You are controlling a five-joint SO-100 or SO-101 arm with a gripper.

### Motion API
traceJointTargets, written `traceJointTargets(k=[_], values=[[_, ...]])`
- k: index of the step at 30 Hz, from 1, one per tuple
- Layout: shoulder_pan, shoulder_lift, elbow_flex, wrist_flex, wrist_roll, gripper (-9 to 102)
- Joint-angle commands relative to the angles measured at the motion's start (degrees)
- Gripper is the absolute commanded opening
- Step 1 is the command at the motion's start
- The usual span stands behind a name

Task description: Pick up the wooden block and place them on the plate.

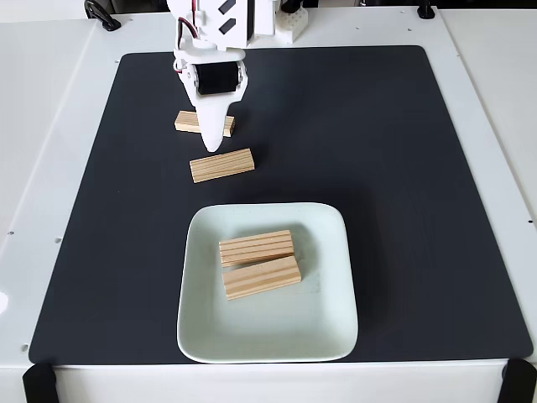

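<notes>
Two wooden blocks (257, 248) (262, 278) lie side by side in the middle of the pale mint-green plate (323, 327), which sits on the near half of the black mat. A third wooden block (221, 164) rests on the mat just beyond the plate. Another block (188, 122) lies farther back, partly covered by my white gripper (215, 146). The gripper points down toward the mat, its tip over the gap between these two blocks. Its fingers read as one closed tapered shape with nothing held.
The black mat (377, 151) covers most of the white table (487, 101). Its right half and left edge are bare. The arm's base (252, 21) stands at the far edge, with black clamps at the table corners.
</notes>
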Motion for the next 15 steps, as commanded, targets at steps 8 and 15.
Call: traceJointTargets(k=[8, 15], values=[[0.44, 3.34, 1.23, 0.62, 0.18, 7], [0.79, 3.34, 1.49, 3.34, -0.53, 26]])
